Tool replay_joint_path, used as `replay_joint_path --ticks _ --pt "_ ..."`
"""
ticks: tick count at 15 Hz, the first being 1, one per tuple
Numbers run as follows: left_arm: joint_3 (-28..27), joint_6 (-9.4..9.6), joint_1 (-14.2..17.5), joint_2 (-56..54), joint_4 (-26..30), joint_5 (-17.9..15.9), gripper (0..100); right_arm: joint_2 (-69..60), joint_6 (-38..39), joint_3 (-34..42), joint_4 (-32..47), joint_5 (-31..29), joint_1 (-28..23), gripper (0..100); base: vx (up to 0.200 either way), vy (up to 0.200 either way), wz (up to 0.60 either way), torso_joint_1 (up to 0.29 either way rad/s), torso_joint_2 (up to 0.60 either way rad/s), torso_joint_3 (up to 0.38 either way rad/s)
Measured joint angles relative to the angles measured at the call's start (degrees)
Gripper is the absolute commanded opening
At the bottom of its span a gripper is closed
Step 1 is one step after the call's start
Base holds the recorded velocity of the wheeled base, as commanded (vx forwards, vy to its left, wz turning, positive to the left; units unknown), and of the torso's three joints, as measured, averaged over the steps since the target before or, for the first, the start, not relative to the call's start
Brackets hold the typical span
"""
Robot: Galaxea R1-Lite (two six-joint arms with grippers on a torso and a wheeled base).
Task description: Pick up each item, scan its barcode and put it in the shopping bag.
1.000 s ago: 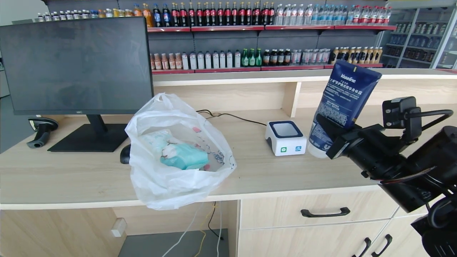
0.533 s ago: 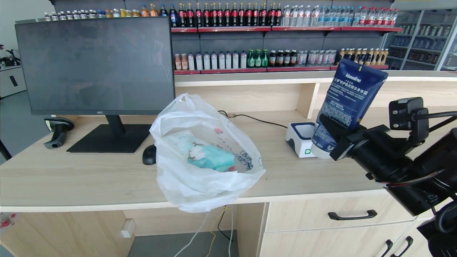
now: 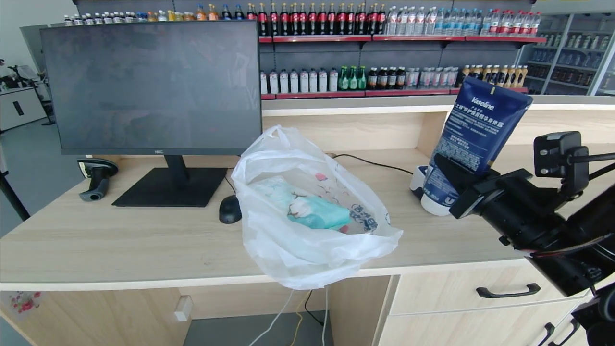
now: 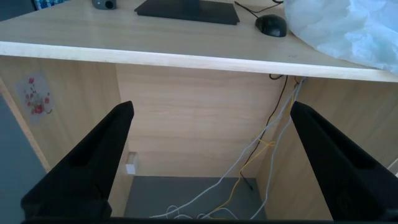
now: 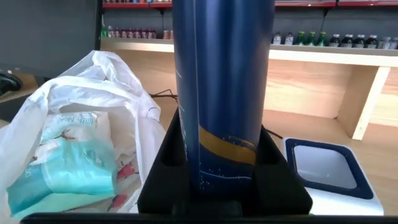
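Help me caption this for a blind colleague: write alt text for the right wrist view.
The right gripper is shut on an upright dark blue tube. Beyond it on the wooden counter, an open white shopping bag holding a teal pack lies to one side and a small white scanner sits to the other.

The blue tube (image 3: 473,139) clamped in my right gripper (image 3: 455,180) carries a white brand word near its crimped top, with lines of white characters below it and one large white letter by the cap. The monitor (image 3: 153,86) has a tiny white mark mid-way along its lower bezel. The shopping bag (image 3: 307,250) bears blue characters on its right side, too small to make out.
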Motion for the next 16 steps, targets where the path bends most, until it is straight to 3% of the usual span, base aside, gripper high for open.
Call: replay_joint_path --ticks 11,16 --pt "0.00 0.00 0.05 0.00 -0.02 0.00 100 -0.77 -0.06 0.20 0.23 -0.05 -0.13 0 0.000 0.000 0.00 0.000 0.00 0.000" --pt "0.00 0.00 0.00 0.00 -0.02 -0.02 100 -0.90 -0.06 0.41 0.20 0.00 0.02 0 0.000 0.000 0.60 0.000 0.01 0.001"
